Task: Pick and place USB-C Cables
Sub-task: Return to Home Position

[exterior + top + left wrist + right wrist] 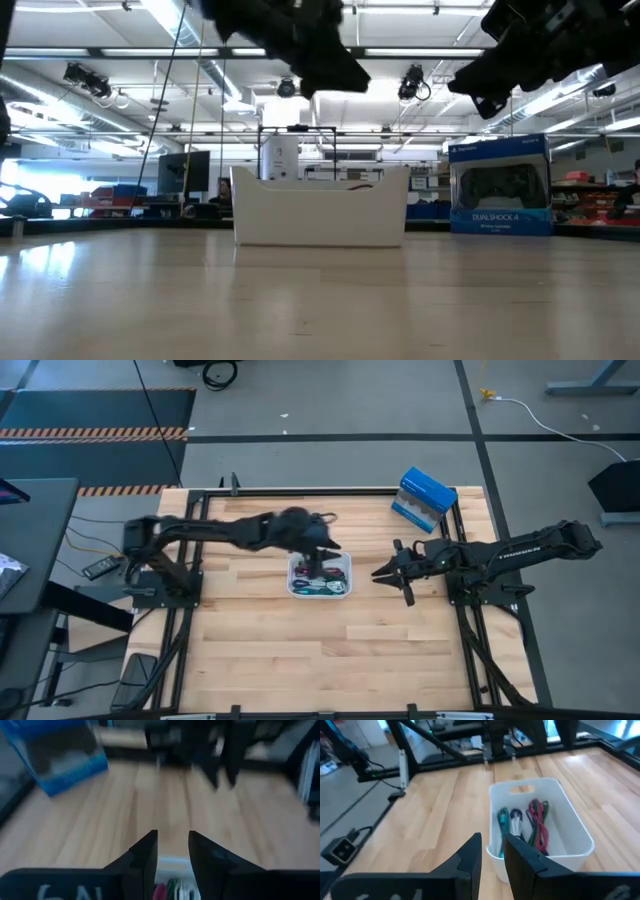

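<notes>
Item: cables binned, arms due back at rest.
USB-C Cables [525, 822] lay together inside the white tray [540, 780], at the centre of the high view on the tabletop [250, 650]. Left hand [171, 840] hung above the tray and right hand [491, 842] just right of it, each with fingers nearly together and holding nothing. Judged step: retreat to the home pose. The next move called for drawing both arms up and back toward the frame's side edges without clipping the tray.
</notes>
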Tool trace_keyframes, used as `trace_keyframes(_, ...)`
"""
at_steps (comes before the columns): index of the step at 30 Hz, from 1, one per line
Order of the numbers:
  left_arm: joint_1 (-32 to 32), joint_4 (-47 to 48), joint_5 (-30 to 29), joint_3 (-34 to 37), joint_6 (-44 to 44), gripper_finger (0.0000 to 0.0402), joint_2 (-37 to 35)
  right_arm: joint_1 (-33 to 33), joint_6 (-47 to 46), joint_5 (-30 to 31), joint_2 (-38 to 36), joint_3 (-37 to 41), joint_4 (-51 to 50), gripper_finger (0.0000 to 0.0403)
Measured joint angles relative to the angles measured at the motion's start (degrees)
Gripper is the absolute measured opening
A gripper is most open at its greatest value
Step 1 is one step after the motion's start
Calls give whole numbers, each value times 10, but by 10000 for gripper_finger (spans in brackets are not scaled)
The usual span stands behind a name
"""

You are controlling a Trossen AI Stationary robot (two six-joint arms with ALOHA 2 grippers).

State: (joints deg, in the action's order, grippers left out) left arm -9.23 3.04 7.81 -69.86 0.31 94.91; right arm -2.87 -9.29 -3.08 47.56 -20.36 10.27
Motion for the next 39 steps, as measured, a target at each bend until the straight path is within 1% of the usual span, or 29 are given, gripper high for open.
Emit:
trace_keyframes(4,4,-196,-3,140,-25,117,-82,0,4,23,2,0,-14,85)
trace_keyframes(7,5,-340,-3,244,-53,117,-128,3,7,37,-1,0,-7,85)
trace_keyframes(9,6,-415,-5,304,-73,116,-146,8,8,41,-3,0,2,82)
trace_keyframes(11,5,-458,-11,357,-89,115,-163,15,5,41,-7,0,-2,72)
trace_keyframes(13,5,-472,-18,398,-102,108,-185,23,5,41,-14,0,-10,52)
trace_keyframes(16,5,-471,-25,443,-105,76,-217,37,5,41,-23,0,-20,12)
trace_keyframes(19,5,-474,-25,476,-107,25,-248,50,4,41,-31,0,-46,10)
trace_keyframes(21,5,-474,-26,495,-108,9,-270,56,2,41,-34,0,-70,7)
trace_keyframes(22,5,-476,-26,506,-109,8,-278,58,1,41,-37,0,-83,5)
trace_keyframes(27,5,-493,-32,565,-120,4,-310,61,0,52,-64,22,-80,3)
trace_keyframes(30,5,-543,-37,606,-132,4,-317,61,-7,64,-96,51,-67,3)
trace_keyframes(34,5,-616,-37,654,-131,4,-318,61,-27,63,-143,105,-20,2)
trace_keyframes(36,5,-633,-34,674,-127,3,-318,61,-39,63,-168,130,2,2)
trace_keyframes(39,6,-631,-30,694,-118,3,-316,61,-52,64,-195,164,30,1)
